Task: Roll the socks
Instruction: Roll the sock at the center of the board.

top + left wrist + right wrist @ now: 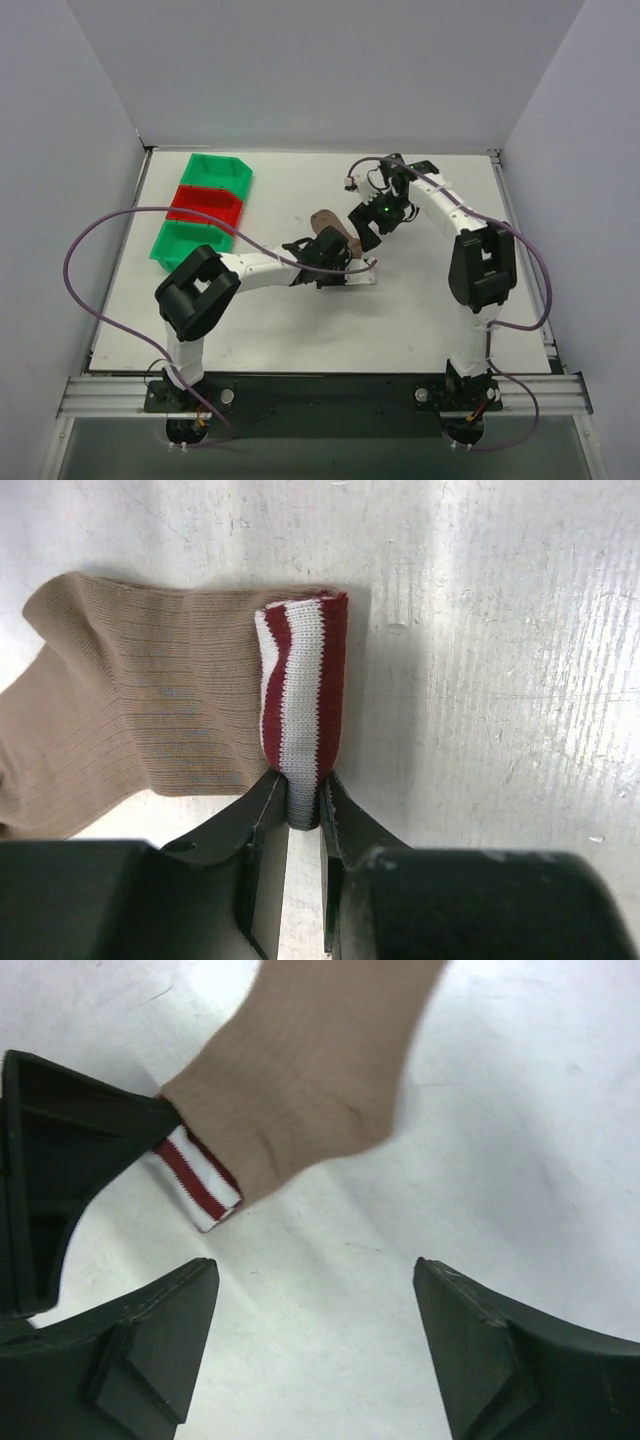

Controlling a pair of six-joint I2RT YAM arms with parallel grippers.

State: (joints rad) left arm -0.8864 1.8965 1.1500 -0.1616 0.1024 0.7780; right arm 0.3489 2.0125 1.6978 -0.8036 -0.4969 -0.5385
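A tan sock (325, 222) lies flat on the white table near its middle. Its maroon cuff with white stripes (305, 680) is folded over on the tan body (130, 710). My left gripper (303, 795) is shut on the end of this folded cuff, low over the table. The right wrist view shows the sock (310, 1070), the striped cuff (195, 1175) and a dark finger of the left gripper (60, 1150) beside it. My right gripper (315, 1270) hangs open just short of the sock, with only bare table between its fingers. From above, the right gripper (362, 235) is just right of the sock.
Three small bins stand in a row at the back left: green (218, 172), red (207, 204) and green (190, 243). The two arms meet close together over the table's middle. Grey walls close in the table (420, 310) on three sides.
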